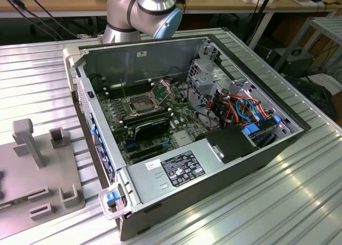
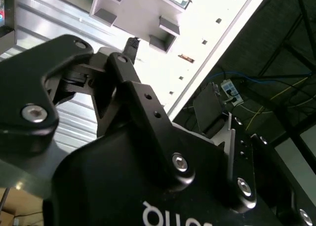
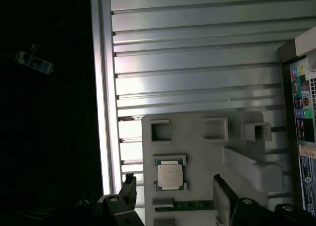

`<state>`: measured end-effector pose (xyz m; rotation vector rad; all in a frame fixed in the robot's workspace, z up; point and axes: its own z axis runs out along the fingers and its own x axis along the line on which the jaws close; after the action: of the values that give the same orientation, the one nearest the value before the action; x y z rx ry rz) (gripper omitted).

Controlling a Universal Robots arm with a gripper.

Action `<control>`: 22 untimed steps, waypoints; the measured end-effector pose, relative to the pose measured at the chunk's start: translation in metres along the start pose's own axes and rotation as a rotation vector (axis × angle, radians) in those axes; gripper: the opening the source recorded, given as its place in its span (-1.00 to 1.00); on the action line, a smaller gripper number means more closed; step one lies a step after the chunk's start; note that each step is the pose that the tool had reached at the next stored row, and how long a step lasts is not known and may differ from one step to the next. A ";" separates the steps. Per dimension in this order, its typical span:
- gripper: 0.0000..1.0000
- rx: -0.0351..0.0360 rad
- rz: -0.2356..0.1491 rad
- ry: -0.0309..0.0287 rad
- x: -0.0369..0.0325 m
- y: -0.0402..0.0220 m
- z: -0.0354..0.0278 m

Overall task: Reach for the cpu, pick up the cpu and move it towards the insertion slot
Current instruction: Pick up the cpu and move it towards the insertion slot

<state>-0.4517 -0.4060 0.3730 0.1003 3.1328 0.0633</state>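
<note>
While the gripper point(image 3: 174, 189) hangs spread wide and empty, the chip point(image 3: 170, 175) lies just ahead of it.
Seen in the first wrist view, the pale square chip sits flat in a green-edged recess of the grey holder point(image 3: 197, 137), midway between the two black fingers point(image 3: 129, 190) and touching neither. Beyond the gripper the ribbed metal table point(image 3: 197, 63) stretches away. In the exterior view the socket point(image 1: 138, 105), a silvery frame around a dark centre, lies inside the open computer case point(image 1: 139, 58), well apart from the holder, with the arm point(image 1: 141, 9) rising behind the case.
</note>
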 end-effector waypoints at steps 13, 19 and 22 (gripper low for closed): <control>0.44 0.0004 -0.052 0.0157 0.0047 -0.0110 0.0275; 0.44 0.0008 -0.057 0.0253 0.0058 -0.0228 0.0377; 0.44 0.0008 -0.057 0.0261 0.0058 -0.0244 0.0431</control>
<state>-0.4587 -0.4282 0.3289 0.0096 3.1593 0.0635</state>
